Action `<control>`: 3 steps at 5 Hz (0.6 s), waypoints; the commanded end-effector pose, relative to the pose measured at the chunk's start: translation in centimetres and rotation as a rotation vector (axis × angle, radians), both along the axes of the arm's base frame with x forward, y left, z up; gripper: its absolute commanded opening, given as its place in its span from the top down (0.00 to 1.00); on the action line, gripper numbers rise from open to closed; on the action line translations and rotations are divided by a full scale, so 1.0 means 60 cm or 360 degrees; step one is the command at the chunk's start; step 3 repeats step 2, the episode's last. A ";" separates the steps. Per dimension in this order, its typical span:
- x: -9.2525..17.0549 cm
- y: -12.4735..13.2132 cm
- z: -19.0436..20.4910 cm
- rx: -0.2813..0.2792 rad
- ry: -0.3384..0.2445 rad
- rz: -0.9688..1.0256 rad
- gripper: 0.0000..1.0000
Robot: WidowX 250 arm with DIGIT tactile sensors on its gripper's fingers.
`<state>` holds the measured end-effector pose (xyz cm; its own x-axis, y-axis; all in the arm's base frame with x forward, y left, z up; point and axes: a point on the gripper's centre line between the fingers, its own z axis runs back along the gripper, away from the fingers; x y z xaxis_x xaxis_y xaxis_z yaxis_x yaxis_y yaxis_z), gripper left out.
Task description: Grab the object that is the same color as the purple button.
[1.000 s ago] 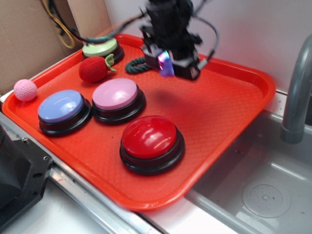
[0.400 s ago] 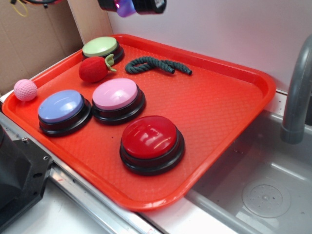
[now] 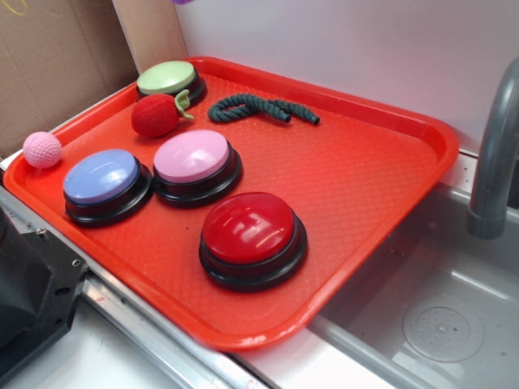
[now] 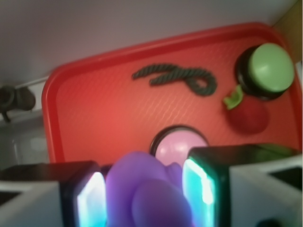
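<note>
In the wrist view my gripper (image 4: 144, 194) is shut on the purple rubber duck (image 4: 142, 189), which fills the gap between the two glowing pads; its beak is hidden. It hangs high above the red tray (image 4: 94, 109). In the exterior view the gripper is out of frame except for a sliver of purple at the top edge (image 3: 183, 2). The purple button (image 3: 102, 178), a periwinkle dome on a black base, sits at the tray's front left.
On the tray (image 3: 381, 194) are a pink button (image 3: 193, 158), a red button (image 3: 250, 229), a green button (image 3: 167, 79), a red plush strawberry (image 3: 156, 114), a dark rope (image 3: 259, 107) and a pink knitted ball (image 3: 41, 149). A grey sink and faucet (image 3: 495, 138) lie right.
My gripper has risen with the purple duck from just above the tray's back, up and left, until it left the exterior view. Nothing on the tray moved.
</note>
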<state>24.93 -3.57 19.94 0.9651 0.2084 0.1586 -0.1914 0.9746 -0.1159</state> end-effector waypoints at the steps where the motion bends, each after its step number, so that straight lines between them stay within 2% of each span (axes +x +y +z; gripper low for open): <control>1: 0.026 0.002 0.020 0.0035 -0.0083 -0.0025 1.00; 3: 0.025 -0.002 0.016 0.0055 -0.0084 -0.0031 1.00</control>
